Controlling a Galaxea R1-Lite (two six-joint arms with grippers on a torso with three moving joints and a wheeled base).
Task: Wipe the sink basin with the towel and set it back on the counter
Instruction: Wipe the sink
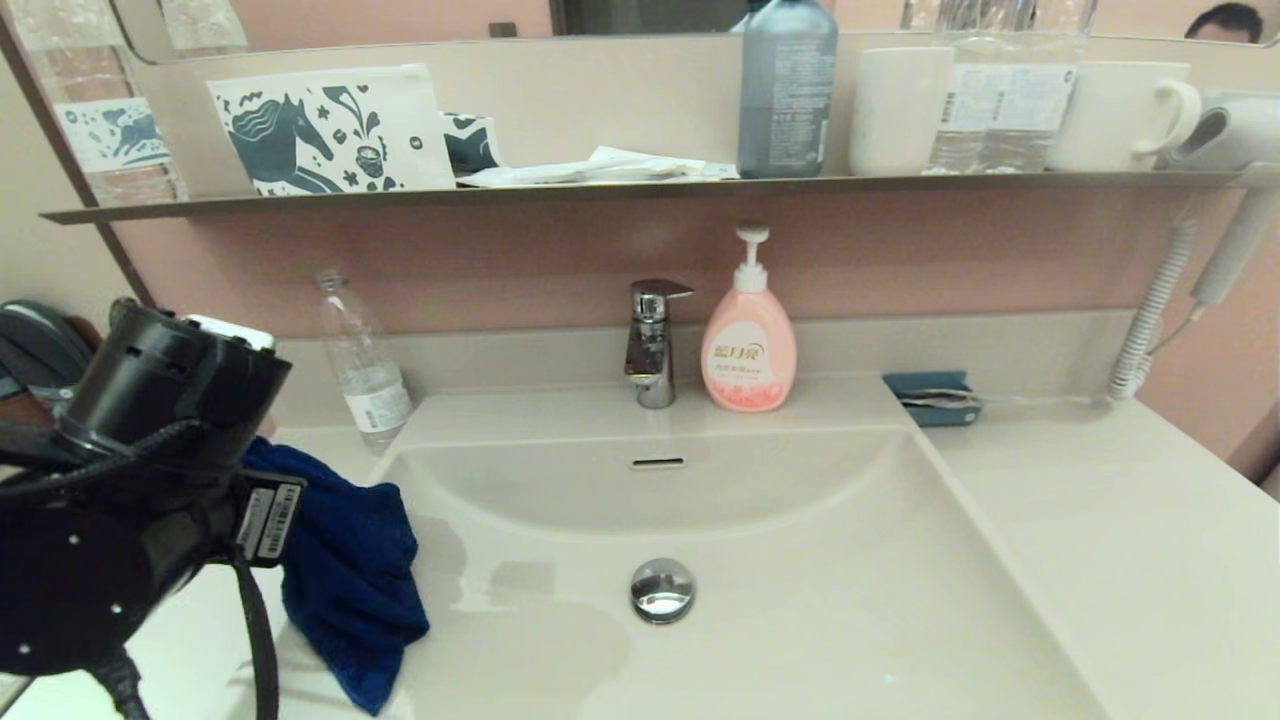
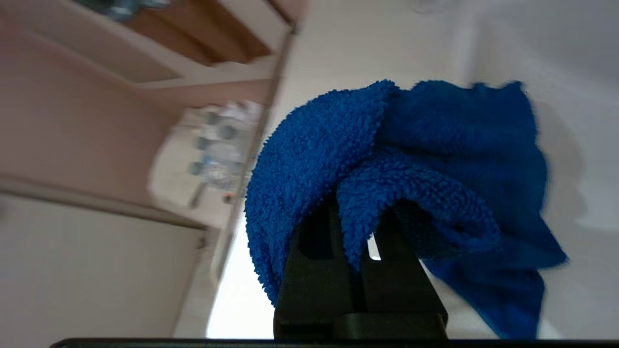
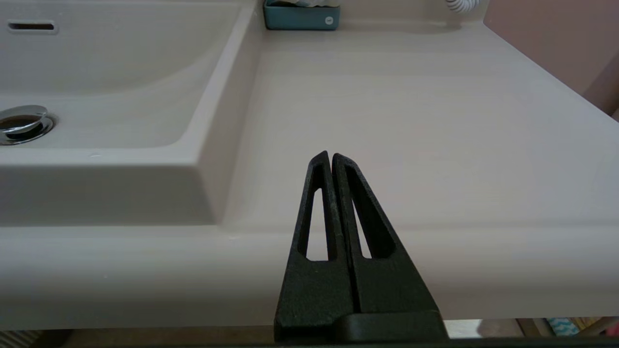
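Observation:
The royal-blue towel hangs bunched from my left arm at the basin's left rim, its lower end draping over the sloping side. In the left wrist view my left gripper is shut on a fold of the towel, whose pile covers the fingertips. The cream-white sink basin lies in the middle, with its chrome drain plug and overflow slot. Shadows show left of the plug. My right gripper is shut and empty, parked before the front edge of the counter, out of the head view.
A chrome faucet and pink soap pump bottle stand behind the basin. A clear water bottle stands at the back left near the towel. A teal holder sits back right. A hairdryer cord hangs at right under the shelf.

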